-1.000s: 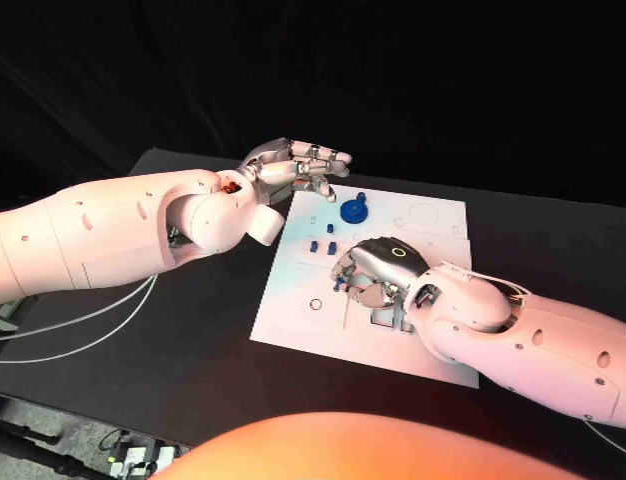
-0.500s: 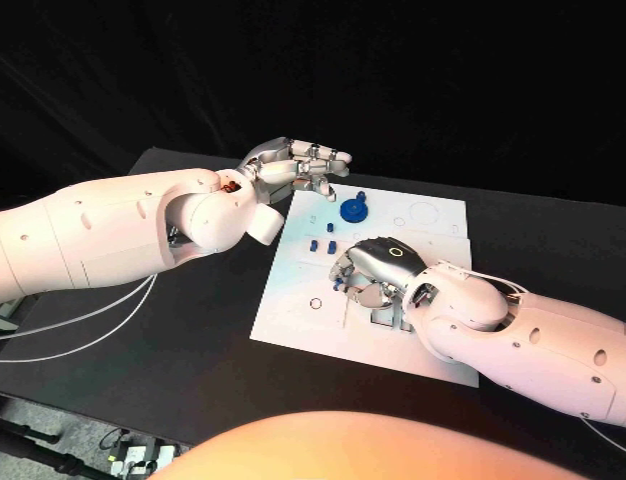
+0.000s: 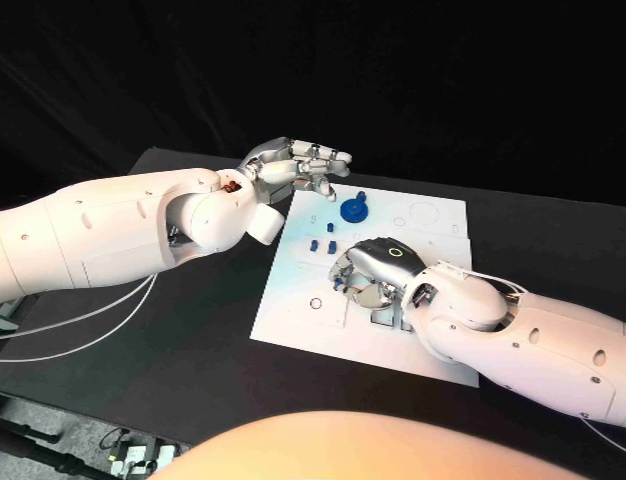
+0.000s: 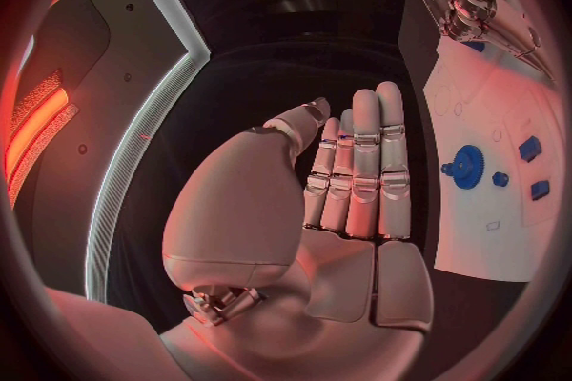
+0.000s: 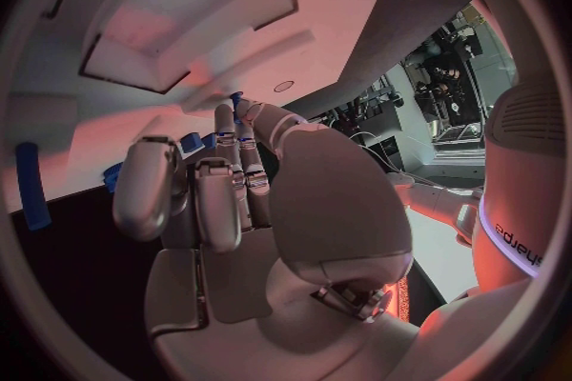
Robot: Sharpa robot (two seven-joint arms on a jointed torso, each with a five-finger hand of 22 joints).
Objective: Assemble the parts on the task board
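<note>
Task board [image 3: 426, 232] at mid-table. Left hand [image 3: 296, 165] above its far-left corner, fingers straight and close together, holding nothing. Right hand [image 3: 375, 268] low over board centre beside small blue parts [image 3: 323, 243]; grip cannot be determined

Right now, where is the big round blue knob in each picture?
Head view: the knob stands on the far part of the board, just past the left hand.
Left wrist view: the knob sits on the board, beyond the fingertips.
Right wrist view: I cannot pick it out; the right hand fills the middle.
Shared landmark: the white board.
</note>
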